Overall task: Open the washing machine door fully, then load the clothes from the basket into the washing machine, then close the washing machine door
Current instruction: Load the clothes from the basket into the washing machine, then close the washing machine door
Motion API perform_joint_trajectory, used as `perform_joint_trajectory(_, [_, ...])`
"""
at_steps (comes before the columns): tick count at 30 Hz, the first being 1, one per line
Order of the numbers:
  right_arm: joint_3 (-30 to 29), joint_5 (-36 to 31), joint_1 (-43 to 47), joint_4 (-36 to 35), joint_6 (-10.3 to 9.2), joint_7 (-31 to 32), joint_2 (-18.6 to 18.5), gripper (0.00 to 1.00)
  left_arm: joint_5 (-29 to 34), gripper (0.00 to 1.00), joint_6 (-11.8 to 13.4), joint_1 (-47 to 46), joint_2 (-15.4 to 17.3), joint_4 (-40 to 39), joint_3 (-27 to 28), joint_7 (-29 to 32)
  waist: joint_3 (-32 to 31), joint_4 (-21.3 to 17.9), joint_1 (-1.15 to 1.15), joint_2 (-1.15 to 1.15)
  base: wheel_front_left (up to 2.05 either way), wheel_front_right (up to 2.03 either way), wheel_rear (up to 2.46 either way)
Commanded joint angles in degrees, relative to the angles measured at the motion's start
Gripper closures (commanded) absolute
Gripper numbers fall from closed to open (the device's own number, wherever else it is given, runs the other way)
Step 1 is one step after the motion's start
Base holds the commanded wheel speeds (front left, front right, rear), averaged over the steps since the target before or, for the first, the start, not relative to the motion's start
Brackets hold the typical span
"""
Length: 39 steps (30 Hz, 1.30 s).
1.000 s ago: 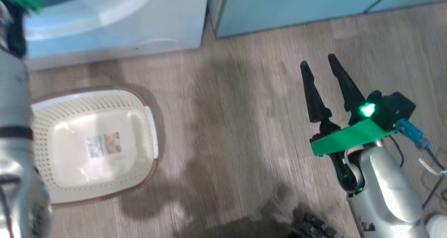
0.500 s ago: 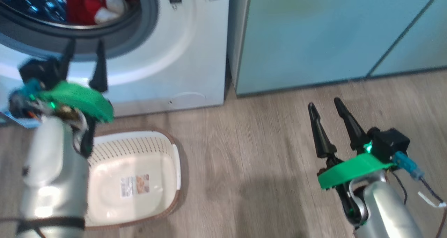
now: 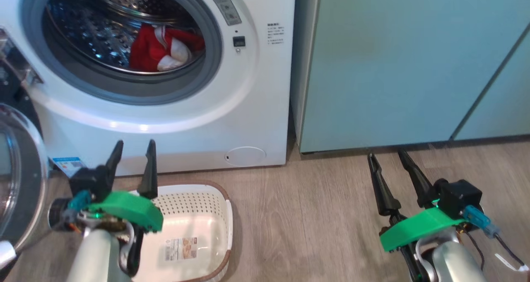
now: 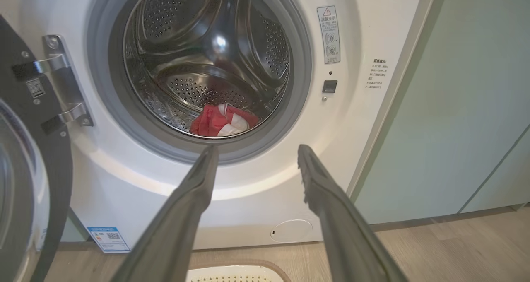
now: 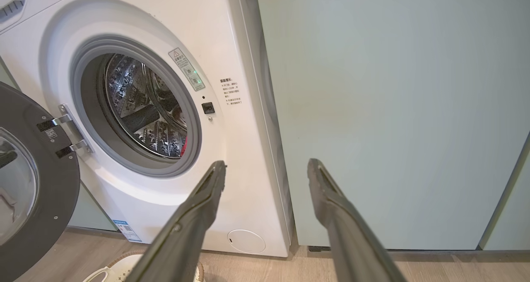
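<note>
Left arm [image 3: 96,258] and right arm [image 3: 453,262] low, forward, jaws wide apart, empty.

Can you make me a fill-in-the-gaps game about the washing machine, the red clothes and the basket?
1. The red clothes lie inside the washing machine's shiny metal ____.
2. The washing machine door is swung ____.
3. The basket on the floor looks ____.
4. The left gripper and the right gripper have their jaws apart and hold ____.

Missing words: drum, open, empty, nothing.
</note>
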Motion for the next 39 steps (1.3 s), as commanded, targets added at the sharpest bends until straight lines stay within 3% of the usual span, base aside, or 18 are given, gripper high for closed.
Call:
perform_joint_trajectory(1, [1.1,-0.3,-1.2,-1.9,-0.01,-0.4,0.0,0.0,0.3,0.0,0.3,-1.9,0.5,-2.3,1.8,-0.5,-0.6,0.5,0.01,0.0,0.0,0.0,0.0])
perform_joint_trajectory(20, [0.0,0.9,0.1,-2.6,-0.01,-0.4,0.0,0.0,-3.7,0.0,7.3,9.6,-0.7,-12.3,-4.4,-0.5,-2.4,1.7,0.01,0.0,0.0,0.0,0.0])
perform_joint_trajectory(39, [-0.3,1.2,0.4,-2.8,-0.01,-0.4,0.0,0.0,-3.3,0.0,8.3,10.8,-0.7,-13.7,-5.9,-0.5,-2.8,1.9,0.01,0.0,0.0,0.0,0.0])
